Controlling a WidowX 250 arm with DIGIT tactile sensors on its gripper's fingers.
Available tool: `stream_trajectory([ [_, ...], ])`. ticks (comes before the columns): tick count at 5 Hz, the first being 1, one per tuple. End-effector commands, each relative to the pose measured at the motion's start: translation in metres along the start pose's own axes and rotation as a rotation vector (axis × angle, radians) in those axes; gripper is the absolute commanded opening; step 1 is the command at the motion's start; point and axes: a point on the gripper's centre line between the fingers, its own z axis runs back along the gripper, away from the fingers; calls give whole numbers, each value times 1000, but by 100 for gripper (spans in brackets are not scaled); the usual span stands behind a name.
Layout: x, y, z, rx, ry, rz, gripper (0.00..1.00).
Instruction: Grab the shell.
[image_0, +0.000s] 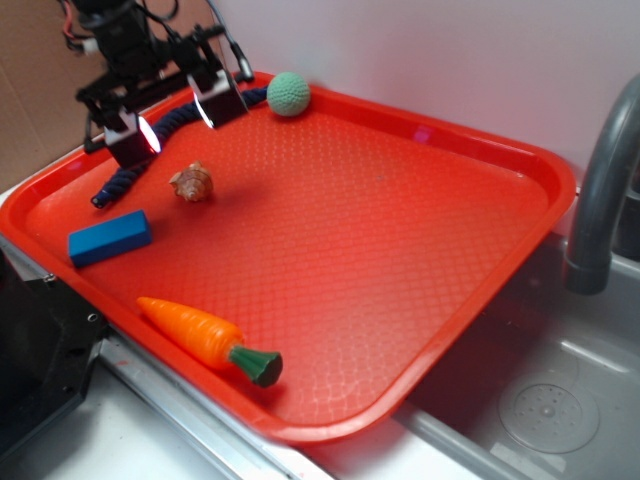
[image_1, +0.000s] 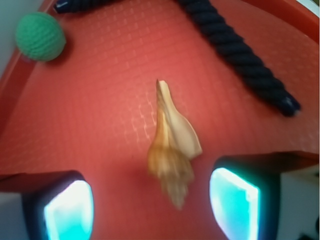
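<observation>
I have the gripper (image_0: 180, 118) hanging above the far-left corner of the red tray (image_0: 470, 150), its jaws spread wide and holding nothing. The conch shell (image_0: 191, 183) lies on the tray floor just below and slightly toward the near side of the fingers, well apart from the tray's left rim. In the wrist view the shell (image_1: 172, 150) sits between the two glowing finger pads (image_1: 67, 210), its narrow tip pointing away from the camera, the knobbly spire toward it.

My judgement: the step in hand is the descent onto the shell. The long axis of the shell runs roughly across the closing line of the jaws, which is what I want, so I would leave the wrist rotation alone. The shell looks a touch nearer the right pad than the left, so I would nudge sideways to centre it first, otherwise one finger could touch early and spin it away on the textured plastic. I would come straight down until the pads flank the thickest part of the body, not the thin tip, then close slowly.

The dark blue rope (image_0: 160, 135) runs along the far-left edge behind the gripper, and the green knitted ball (image_0: 288, 94) sits at the far edge; both look clear of my path. The blue block (image_0: 109, 238) and toy carrot (image_0: 205, 338) lie nearer the front-left edge, out of the way.
</observation>
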Motion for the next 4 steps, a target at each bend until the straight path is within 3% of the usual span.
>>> stream_trajectory([
  [1, 14, 6, -24, 66, -46, -7, 100],
  [2, 13, 8, -36, 95, -55, -26, 100],
  [3, 8, 9, -42, 86, -50, -69, 86],
  [4, 7, 10, -39, 68, -37, -65, 0],
])
